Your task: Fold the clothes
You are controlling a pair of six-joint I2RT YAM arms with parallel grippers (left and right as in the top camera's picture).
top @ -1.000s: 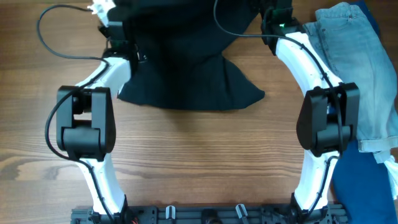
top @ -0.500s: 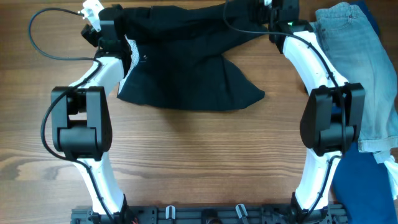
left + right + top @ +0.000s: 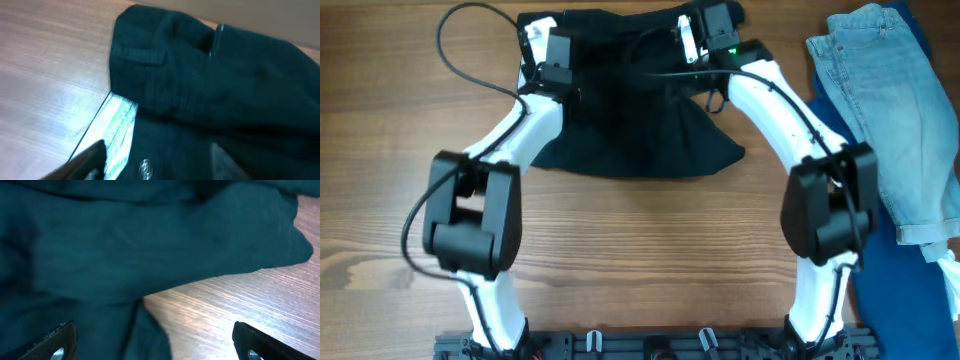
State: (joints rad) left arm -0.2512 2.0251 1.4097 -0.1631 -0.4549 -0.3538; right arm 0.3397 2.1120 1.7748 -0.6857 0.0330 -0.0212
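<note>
Both grips just released.
Your left gripper (image 3: 155, 157) and right gripper (image 3: 157, 342) have swung inward, fingers spread, empty, above the soft black garment (image 3: 630, 125) at the wooden table's (image 3: 640, 250) far edge; regrasp to fold.

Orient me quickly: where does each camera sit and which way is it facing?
Overhead: fixed above the table, looking straight down; both arms, left gripper and right gripper over the black garment, jeans at right.
Left wrist: on the left arm, looking past its fingertips at garment and table.
Right wrist: on the right arm, looking between its fingertips at garment edge and table.
Shared: all show the garment on the table.
</note>
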